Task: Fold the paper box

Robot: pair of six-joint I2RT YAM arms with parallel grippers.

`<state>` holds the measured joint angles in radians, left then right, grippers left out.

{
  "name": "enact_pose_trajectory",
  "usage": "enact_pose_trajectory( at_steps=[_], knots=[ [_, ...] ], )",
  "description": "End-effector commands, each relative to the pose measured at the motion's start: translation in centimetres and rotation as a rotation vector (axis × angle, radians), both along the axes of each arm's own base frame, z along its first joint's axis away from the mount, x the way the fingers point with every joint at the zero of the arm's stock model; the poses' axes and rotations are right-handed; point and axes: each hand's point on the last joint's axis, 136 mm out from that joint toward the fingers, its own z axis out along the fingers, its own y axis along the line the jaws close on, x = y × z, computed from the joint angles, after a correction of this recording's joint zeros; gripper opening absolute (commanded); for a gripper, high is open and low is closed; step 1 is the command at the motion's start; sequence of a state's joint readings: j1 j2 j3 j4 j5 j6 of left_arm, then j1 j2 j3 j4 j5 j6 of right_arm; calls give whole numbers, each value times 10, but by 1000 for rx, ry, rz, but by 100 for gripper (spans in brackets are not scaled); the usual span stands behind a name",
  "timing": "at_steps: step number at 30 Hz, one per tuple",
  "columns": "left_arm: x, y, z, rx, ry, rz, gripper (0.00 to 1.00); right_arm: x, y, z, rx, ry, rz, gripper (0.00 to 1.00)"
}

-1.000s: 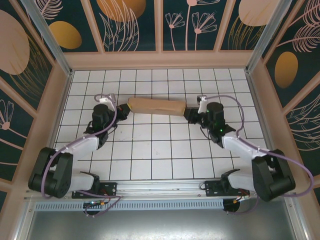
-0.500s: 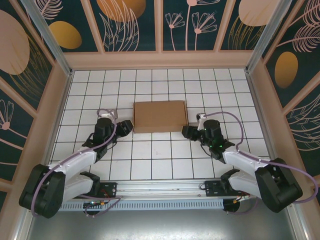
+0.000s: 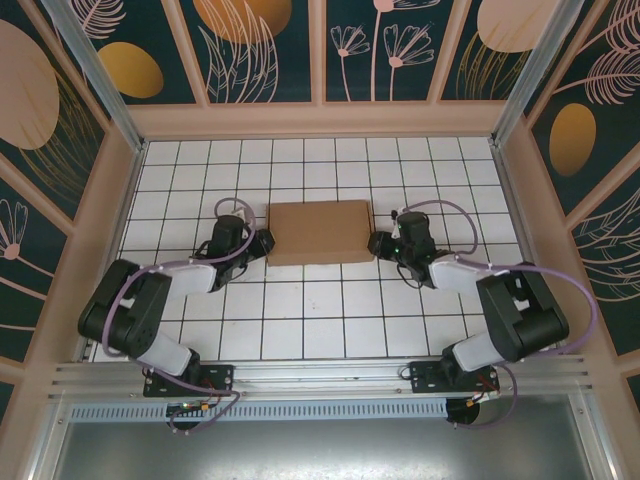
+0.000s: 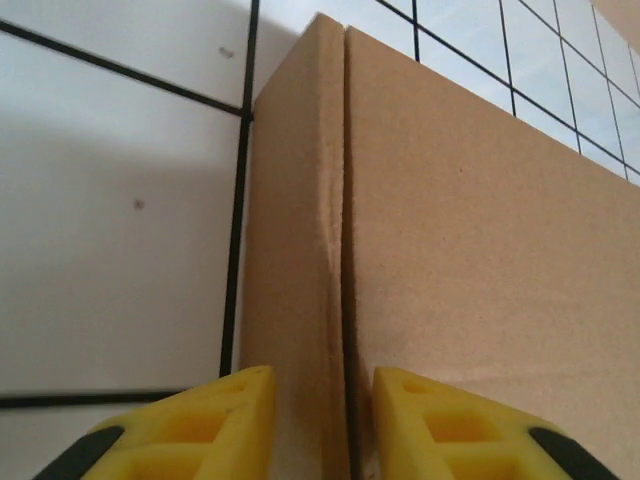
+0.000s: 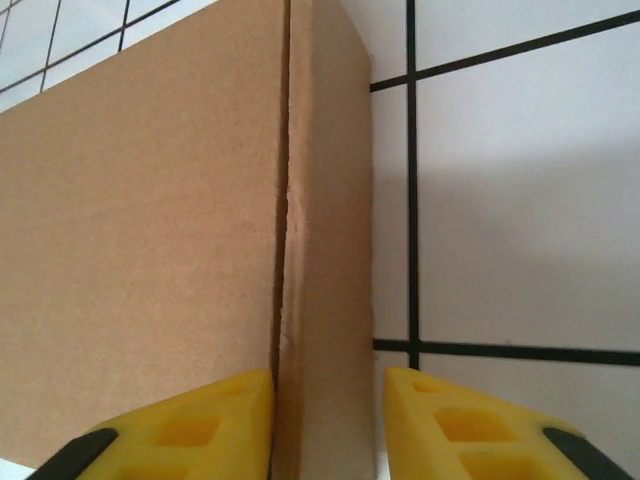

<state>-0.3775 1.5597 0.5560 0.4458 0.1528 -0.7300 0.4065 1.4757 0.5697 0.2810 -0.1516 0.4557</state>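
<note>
From the bases at 6 o'clock, both arms reach over the white tiled table [image 3: 320, 320] toward 12 o'clock. The left gripper [image 3: 262, 243] sits low at the 9 o'clock side of the paper box [image 3: 320, 232], and the right gripper [image 3: 378, 243] at its 3 o'clock side. In each wrist view the 2 yellow fingers are spread, straddling the seam where the box's top panel meets its side wall; whether they touch the cardboard I cannot tell. The box lies closed and flat, just past the table's middle toward 12 o'clock
</note>
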Motion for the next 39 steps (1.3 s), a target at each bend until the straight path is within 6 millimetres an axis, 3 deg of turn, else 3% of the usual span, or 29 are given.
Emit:
enact_pose_trajectory(
  at_steps=[1, 8, 13, 15, 16, 17, 18, 19, 23, 25, 27, 29, 30, 33, 35, 39],
  knots=[
    [27, -18, 17, -51, -58, -30, 26, 10, 8, -4, 11, 29, 12, 30],
    [60, -20, 8, -35, -38, -8, 24, 43, 9, -10, 15, 40, -4, 27],
    [74, -5, 12, -1, -40, 40, 41, 56, 6, -3, 8, 27, -11, 30],
    [74, -3, 23, 0, -63, 38, 54, 58, 3, 8, 13, 4, -12, 38],
    [73, -1, 32, 9, -84, 36, 70, 59, -1, 18, 14, -19, -17, 47],
    [72, 3, 50, 14, -126, 42, 96, 59, -4, 29, 7, -48, -24, 63],
    [70, 9, 69, 17, -176, 52, 99, 59, -7, 49, -2, -108, -30, 95],
    [68, 14, 93, 22, -239, 57, 99, 57, -13, 72, -8, -180, -43, 99],
    [51, 36, 179, 166, -505, 54, 99, 42, -49, 146, -65, -436, -173, 99],
    [40, 83, 202, 275, -582, 273, 99, 32, -79, 167, -95, -550, -304, 99],
    [20, 116, 209, 375, -686, 401, 99, 20, -104, 172, -169, -643, -393, 99],
    [3, 127, 203, 532, -812, 348, 99, 8, -113, 170, -281, -715, -364, 99],
    [1, 134, 191, 590, -814, 326, 99, 4, -115, 171, -319, -735, -355, 99],
    [3, 167, 142, 663, -668, 356, 99, 1, -118, 169, -390, -763, -334, 99],
    [-1, 181, 120, 673, -630, 386, 99, 2, -136, 160, -451, -767, -410, 99],
    [-10, 206, 95, 594, -615, 510, 99, 4, -174, 112, -559, -685, -492, 99]
  ],
)
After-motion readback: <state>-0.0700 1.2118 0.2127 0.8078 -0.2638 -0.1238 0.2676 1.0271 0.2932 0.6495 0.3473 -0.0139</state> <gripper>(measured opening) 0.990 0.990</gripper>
